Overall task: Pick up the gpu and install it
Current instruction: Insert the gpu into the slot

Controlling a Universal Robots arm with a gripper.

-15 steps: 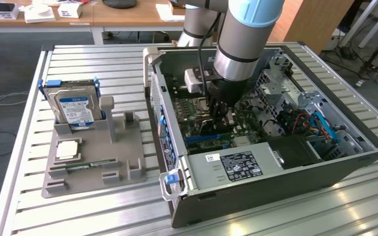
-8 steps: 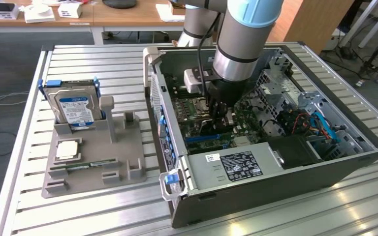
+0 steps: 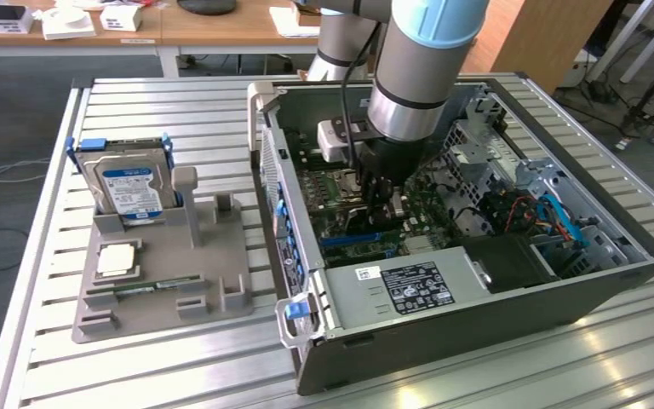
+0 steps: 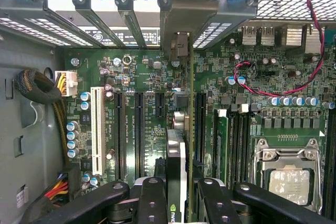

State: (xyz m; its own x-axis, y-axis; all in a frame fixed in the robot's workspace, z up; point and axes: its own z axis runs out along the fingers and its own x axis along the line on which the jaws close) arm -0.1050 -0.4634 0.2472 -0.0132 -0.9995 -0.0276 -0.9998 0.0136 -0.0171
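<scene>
Gripper (image 4: 179, 190) clasps edge-on gpu (image 4: 176, 153), mostly hidden.

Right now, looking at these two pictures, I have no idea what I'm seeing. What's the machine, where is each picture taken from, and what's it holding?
The grey and light-blue tube is a robot arm with a black gripper at its end. The exterior view comes from a camera off the arm; the wrist view from one on the arm, looking past the gripper. On the slatted metal table lies an open dark-grey computer case and, on the exterior view's left, a grey holder carrying a silver hard drive with a blue-white label. The gripper reaches into the case, clamped on the gpu, a thin dark card seen edge-on against the green motherboard.
</scene>
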